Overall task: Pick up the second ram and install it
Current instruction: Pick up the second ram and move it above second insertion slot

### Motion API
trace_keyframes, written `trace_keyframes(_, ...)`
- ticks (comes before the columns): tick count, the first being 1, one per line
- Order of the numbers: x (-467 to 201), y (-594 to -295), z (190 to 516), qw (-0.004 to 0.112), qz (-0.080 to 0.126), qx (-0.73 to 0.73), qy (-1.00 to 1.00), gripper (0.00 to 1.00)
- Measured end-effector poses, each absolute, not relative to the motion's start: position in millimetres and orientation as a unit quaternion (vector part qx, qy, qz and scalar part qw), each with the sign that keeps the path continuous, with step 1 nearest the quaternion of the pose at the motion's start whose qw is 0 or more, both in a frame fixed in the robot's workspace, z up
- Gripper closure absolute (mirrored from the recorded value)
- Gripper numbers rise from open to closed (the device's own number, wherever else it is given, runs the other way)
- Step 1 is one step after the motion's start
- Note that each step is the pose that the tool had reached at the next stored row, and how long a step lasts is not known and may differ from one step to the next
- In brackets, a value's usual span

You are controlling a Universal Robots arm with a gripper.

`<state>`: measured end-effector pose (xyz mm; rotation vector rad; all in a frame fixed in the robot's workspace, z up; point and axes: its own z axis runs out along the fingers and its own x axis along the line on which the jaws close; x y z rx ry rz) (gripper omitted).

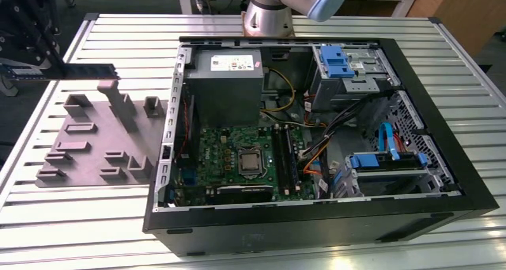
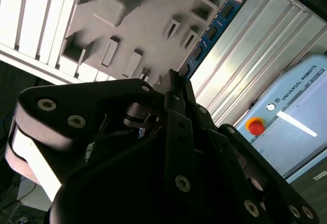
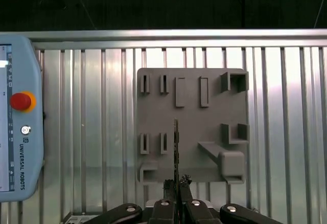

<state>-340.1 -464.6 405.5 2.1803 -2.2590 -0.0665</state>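
Seeing my claw (image 3: 177,182) clamped on the middle of the second ram (image 1: 91,71), stick held level, lifted clear above the grey tray (image 1: 87,145), near the bench (image 1: 63,222) edge at the exterior view's left, open computer case (image 1: 316,222) just beside the tray

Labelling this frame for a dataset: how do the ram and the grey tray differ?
The ram is a thin blue-green strip; the tray is a broad grey slab with raised blocks. The ram is clamped in the gripper, off the table; the tray lies flat on it. Both are outside the case.
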Motion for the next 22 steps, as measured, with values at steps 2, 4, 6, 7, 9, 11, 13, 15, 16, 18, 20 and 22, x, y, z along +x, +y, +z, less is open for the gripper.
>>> trace_keyframes(2, -339.1, -464.5, 405.5, 0.001, -0.021, 0.694, -0.719, 0.86)
trace_keyframes(4, -338.1, -464.5, 405.5, 0.001, -0.021, 0.694, -0.719, 0.86)
trace_keyframes(6, -337.2, -464.6, 405.5, 0.001, -0.021, 0.694, -0.719, 0.86)
trace_keyframes(7, -336.7, -464.5, 405.5, 0.001, -0.021, 0.694, -0.719, 0.86)
trace_keyframes(9, -335.8, -464.6, 405.5, 0.001, -0.021, 0.694, -0.719, 0.86)
trace_keyframes(11, -334.8, -464.5, 405.5, 0.001, -0.021, 0.694, -0.719, 0.86)
trace_keyframes(13, -333.8, -464.6, 405.5, 0.001, -0.021, 0.694, -0.719, 0.86)
trace_keyframes(15, -332.8, -464.5, 405.5, 0.001, -0.021, 0.694, -0.719, 0.86)
trace_keyframes(16, -332.2, -464.6, 405.5, 0.001, -0.021, 0.694, -0.719, 0.86)
trace_keyframes(18, -331.0, -464.5, 405.5, 0.001, -0.021, 0.694, -0.719, 0.86)
trace_keyframes(20, -329.9, -464.6, 405.5, 0.001, -0.021, 0.694, -0.719, 0.86)
trace_keyframes(22, -328.9, -464.5, 405.5, 0.001, -0.021, 0.694, -0.719, 0.86)
